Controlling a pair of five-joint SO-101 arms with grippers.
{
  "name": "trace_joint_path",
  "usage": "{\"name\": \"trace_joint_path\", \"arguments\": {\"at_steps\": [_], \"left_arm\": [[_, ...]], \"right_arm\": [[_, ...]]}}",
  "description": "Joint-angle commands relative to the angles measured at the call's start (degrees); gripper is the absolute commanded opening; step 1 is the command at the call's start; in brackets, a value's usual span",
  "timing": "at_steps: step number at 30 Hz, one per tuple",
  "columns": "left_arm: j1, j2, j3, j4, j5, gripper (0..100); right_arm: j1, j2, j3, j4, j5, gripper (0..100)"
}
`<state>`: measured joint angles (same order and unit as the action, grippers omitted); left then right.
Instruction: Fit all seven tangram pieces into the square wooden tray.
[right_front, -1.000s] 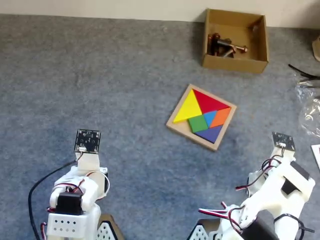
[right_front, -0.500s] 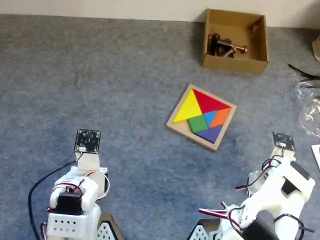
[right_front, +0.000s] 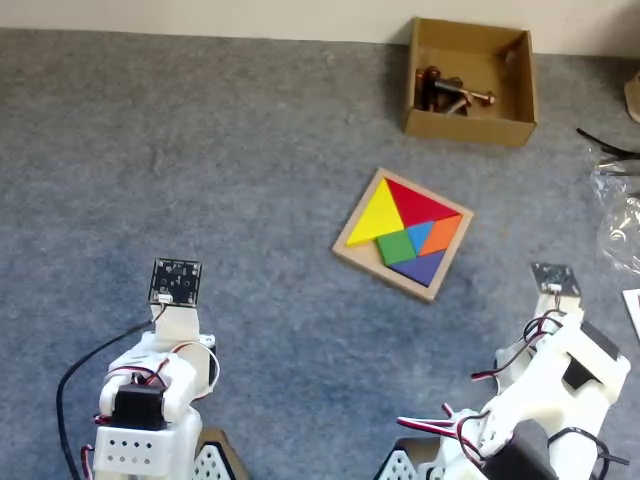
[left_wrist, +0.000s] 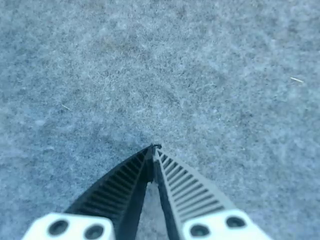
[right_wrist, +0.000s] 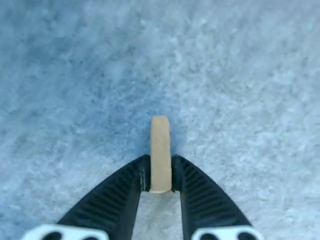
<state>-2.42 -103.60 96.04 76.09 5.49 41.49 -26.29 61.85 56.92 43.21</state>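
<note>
Desk (right_front: 200, 150), covered in grey felt, carries the square wooden tray (right_front: 378, 272) right of centre, with coloured tangram pieces (right_front: 410, 230) fitted inside. Left gripper (left_wrist: 152, 148): fingers pressed together, holding nothing. Right gripper (right_wrist: 160, 159): fingers clamped on a thin tan wooden piece (right_wrist: 160, 140), seen edge-on.

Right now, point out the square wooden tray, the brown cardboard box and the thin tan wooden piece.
square wooden tray (right_front: 362, 258): high view, bare lower-left rim.
brown cardboard box (right_front: 465, 128): high view, near outer wall.
thin tan wooden piece (right_wrist: 160, 145): right wrist view, narrow edge face.
</note>
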Motion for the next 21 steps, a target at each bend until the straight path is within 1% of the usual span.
{"name": "trace_joint_path", "arguments": {"at_steps": [1,5,17,20,21], "left_arm": [[0.92,-0.40,1.10,-0.18,0.44,1],[0.92,-0.40,1.10,-0.18,0.44,1],[0.92,-0.40,1.10,-0.18,0.44,1],[0.92,-0.40,1.10,-0.18,0.44,1],[0.92,-0.40,1.10,-0.18,0.44,1]], "right_arm": [[1.71,-1.45,-3.38,-1.63,0.62,7.4],[3.30,-1.45,-5.05,-1.63,0.79,7.4],[3.21,-1.45,-5.23,-1.63,0.88,7.0],[2.51,-1.45,-5.32,-1.80,1.32,0.0],[1.80,-1.45,-5.32,-1.80,2.46,0.7]]}}
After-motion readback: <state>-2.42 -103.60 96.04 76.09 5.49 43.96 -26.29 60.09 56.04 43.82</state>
